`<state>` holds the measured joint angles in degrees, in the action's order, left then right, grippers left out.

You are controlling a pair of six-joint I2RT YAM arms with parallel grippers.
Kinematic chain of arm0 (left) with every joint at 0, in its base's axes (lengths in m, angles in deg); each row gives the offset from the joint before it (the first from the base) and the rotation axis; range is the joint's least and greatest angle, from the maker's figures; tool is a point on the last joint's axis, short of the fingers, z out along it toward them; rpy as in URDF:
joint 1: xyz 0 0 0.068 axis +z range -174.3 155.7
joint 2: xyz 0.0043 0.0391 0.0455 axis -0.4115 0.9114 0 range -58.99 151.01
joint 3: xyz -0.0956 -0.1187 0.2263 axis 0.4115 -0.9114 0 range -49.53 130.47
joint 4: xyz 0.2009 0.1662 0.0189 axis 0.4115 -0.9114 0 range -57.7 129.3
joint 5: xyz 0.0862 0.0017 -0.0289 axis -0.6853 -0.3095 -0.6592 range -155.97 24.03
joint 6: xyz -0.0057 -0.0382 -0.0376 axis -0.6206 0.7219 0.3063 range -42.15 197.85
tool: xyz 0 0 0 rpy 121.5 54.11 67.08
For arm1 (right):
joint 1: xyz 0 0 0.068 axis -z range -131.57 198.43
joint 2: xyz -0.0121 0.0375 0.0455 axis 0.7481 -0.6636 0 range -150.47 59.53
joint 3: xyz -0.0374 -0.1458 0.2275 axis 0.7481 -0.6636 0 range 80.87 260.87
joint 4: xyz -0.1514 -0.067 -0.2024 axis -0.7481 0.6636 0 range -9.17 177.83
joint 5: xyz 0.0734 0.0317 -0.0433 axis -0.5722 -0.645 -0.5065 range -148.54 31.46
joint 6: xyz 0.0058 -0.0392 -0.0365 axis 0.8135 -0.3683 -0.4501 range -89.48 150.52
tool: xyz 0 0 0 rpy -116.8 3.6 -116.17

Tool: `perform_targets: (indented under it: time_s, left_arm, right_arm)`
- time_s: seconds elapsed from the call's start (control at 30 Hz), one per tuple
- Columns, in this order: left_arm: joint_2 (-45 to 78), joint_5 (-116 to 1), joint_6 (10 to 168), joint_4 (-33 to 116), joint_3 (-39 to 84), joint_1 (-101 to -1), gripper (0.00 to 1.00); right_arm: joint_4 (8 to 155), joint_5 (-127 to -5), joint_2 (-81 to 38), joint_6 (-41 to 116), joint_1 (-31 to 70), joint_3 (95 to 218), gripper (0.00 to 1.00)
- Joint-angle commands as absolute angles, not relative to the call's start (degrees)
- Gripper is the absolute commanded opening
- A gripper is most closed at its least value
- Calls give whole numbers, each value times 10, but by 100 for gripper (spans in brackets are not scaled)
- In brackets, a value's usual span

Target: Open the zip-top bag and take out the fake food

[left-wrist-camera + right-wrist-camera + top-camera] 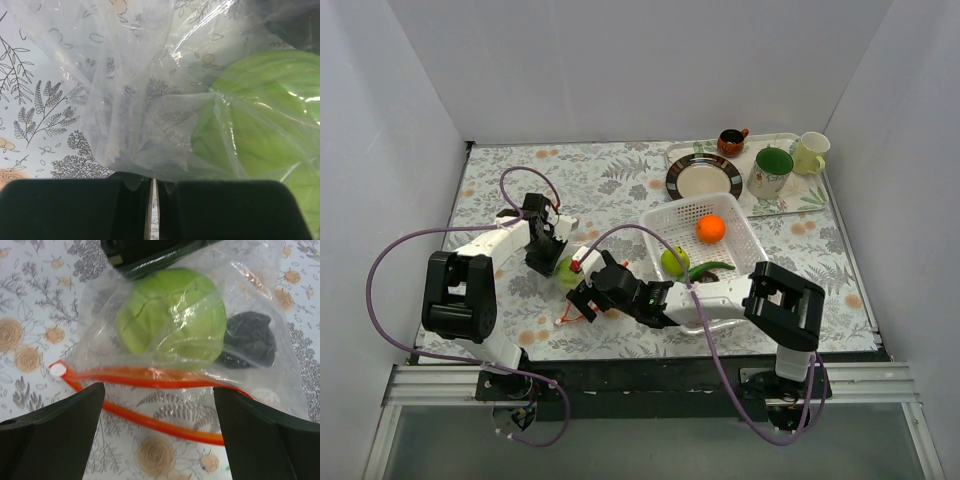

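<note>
The bag (pixel 165 355) lies on the flowered desk (pixel 30 300), at the lower left of centre in the top view, between the two arms. Its orange-red zip strip (pixel 150 376) faces the right wrist camera. The two halves of the strip spread apart toward the right of that view, so the mouth is open. Inside sits a lime-green cabbage (pixel 172 315), and just to its right a dark lump (pixel 248 339) (it reads nearly black through the plastic).

The left pincer (pixel 151 186) is closed tight on a fold of the bag's far end, with clear film caught in the thin slit between its fingers. The cabbage presses against the film at the right of that view. The right pincer (pixel 157 390) is spread wide, one finger at each lower corner of its view, with the zip strip between them. Whether either finger touches the plastic cannot be told.

Right of centre in the top view, a white basket (pixel 665 222) holds an orange (pixel 711 229), an apple (pixel 674 261) and a dark green piece (pixel 712 268).
</note>
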<state>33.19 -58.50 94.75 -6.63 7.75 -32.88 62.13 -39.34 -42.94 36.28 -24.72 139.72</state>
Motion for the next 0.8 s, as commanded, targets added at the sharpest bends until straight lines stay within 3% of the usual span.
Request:
perform_targets:
  time_s: [0.0,0.77]
  left_arm:
    - [318,-581,937,-75,82,-332,0]
    - [310,-555,916,-104,71,-334,0]
  right_arm:
    - [573,-408,-484,361,-227,1460,98]
    - [560,-451,-607,336,-222,1590,98]
